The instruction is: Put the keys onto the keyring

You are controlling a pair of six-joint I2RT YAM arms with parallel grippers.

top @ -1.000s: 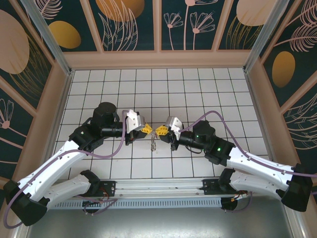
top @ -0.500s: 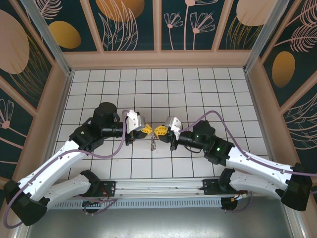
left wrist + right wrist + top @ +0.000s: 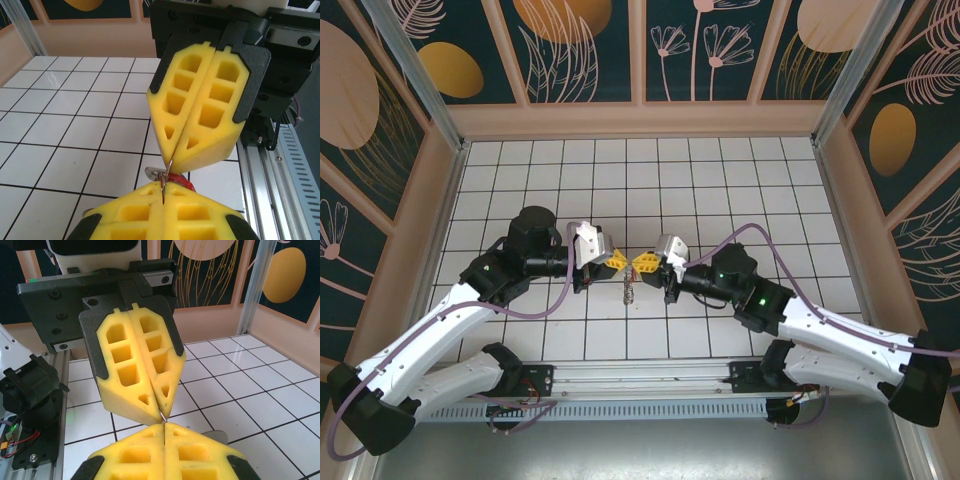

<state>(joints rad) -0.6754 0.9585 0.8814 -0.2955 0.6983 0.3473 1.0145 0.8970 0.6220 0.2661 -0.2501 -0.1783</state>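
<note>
Nothing has moved — left claw (image 3: 619,262) and right claw (image 3: 643,264) stay pinched tip-to-tip on the keyring (image 3: 169,167), red-tagged key (image 3: 178,179) dangling at 6 o'clock — threading likely unfinished.

One overhead, two wrist cameras.
Top looks down from the near edge; left wrist faces the right gripper (image 3: 172,162) close, right wrist the left gripper (image 3: 160,415), sharing the keyring (image 3: 165,179).

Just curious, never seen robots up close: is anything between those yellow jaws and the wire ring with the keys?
Nothing visible. The left gripper and right gripper meet tip to tip, jaws shut on the keyring wire; the red-tagged key hangs below.
</note>
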